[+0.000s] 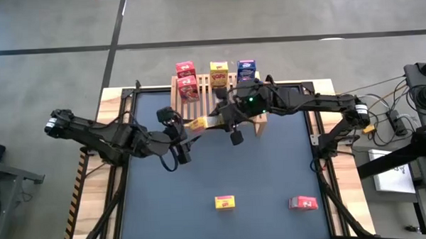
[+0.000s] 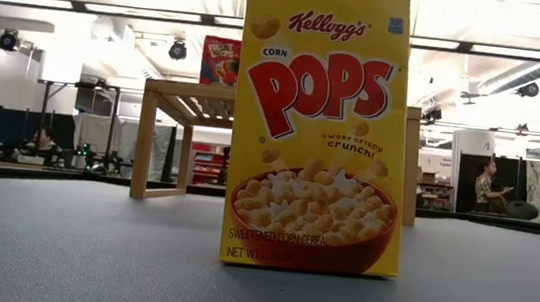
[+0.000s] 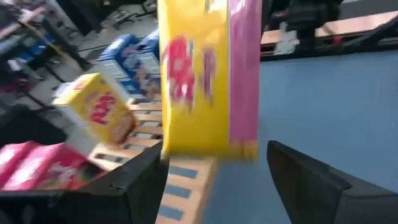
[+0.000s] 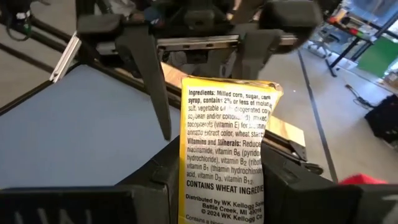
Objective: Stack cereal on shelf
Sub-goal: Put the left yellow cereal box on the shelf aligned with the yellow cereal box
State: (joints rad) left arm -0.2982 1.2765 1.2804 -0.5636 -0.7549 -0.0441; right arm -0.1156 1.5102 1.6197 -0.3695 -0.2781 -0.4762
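A yellow cereal box [image 1: 197,123] hangs in the air just in front of the wooden shelf [image 1: 211,98], between my two grippers. My right gripper [image 4: 222,149] comes from the right and is shut on it. My left gripper [image 3: 214,149], coming from the left, is open, with one finger on each side of the box's far end [image 3: 205,93] and a gap showing. On the shelf stand two red boxes [image 1: 187,78], a yellow box [image 1: 219,73] and two blue boxes [image 1: 246,69]. My right gripper pinches the yellow box between its two fingers [image 4: 165,174]. They press on its two wide faces, with the narrow printed side panel [image 4: 224,180] facing the wrist camera. The fingers lie along the box at its end nearest that wrist. The box is lifted clear of the table.
A yellow box [image 1: 224,201] and a red box [image 1: 302,202] are on the blue tabletop near its front edge. In the low view that yellow box [image 2: 321,126] stands upright close to the camera and hides much of the shelf [image 2: 169,110]. Cables lie right of the table.
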